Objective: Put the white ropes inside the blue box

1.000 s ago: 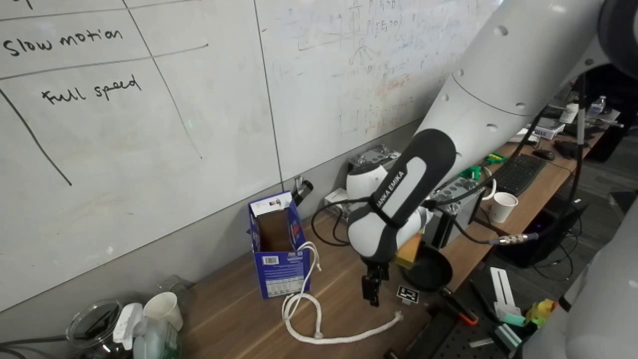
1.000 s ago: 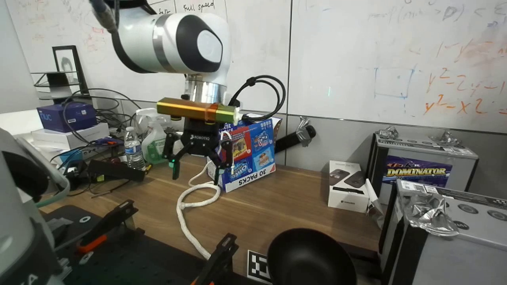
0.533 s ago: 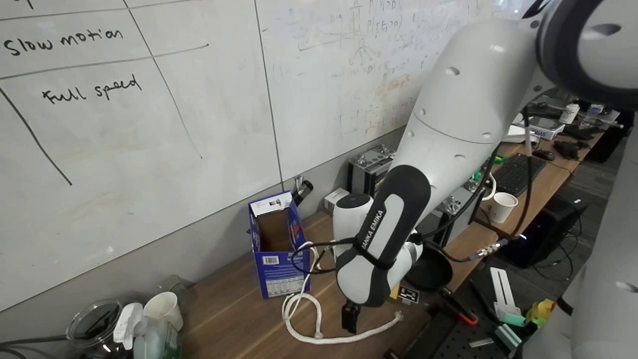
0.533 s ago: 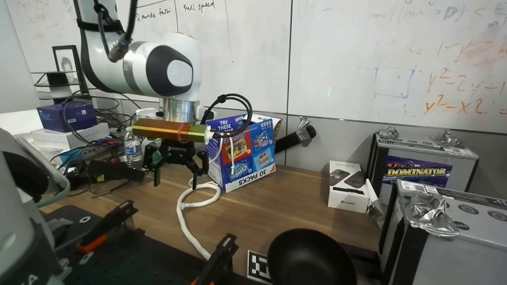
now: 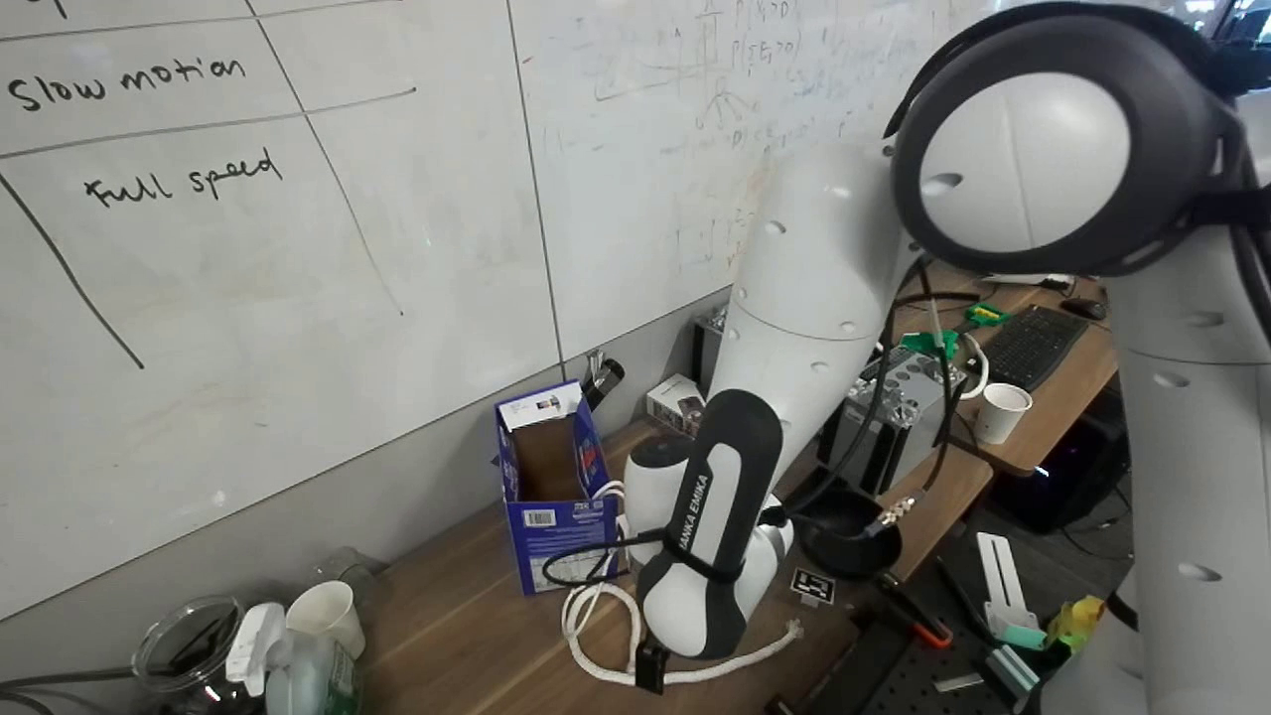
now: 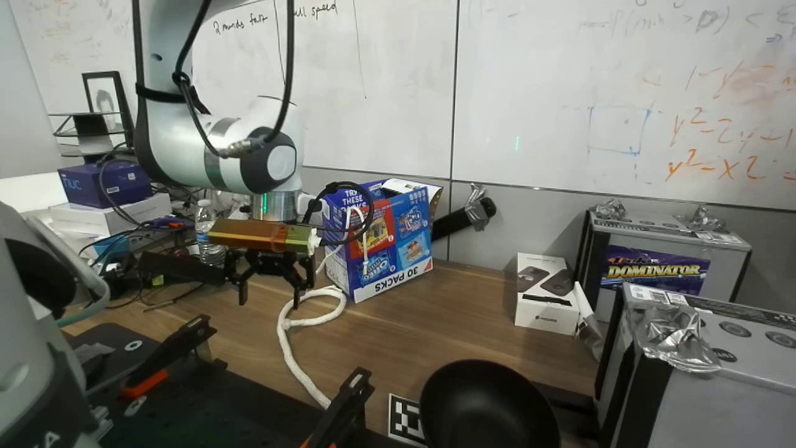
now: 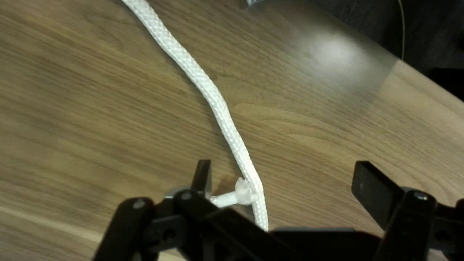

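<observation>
My gripper stands open above the wooden table, nothing held. In the wrist view the thick white rope runs down between its spread fingers, nearer the left one, with a rope end touching its side. In an exterior view the gripper hangs just left of the loop of this thick rope. The blue box stands upright behind, its top open, as the brown inside shows. A thinner white rope hangs down outside the box's printed face. The arm hides part of the ropes in an exterior view.
A black pan and a black clamp are at the table's near side. A white phone box and grey cases stand right of the blue box. A paper cup and spray bottle stand off to one side.
The open gripper has moved left and down in both exterior views, coming over the thick rope. The ropes and the blue box have stayed where they were.
</observation>
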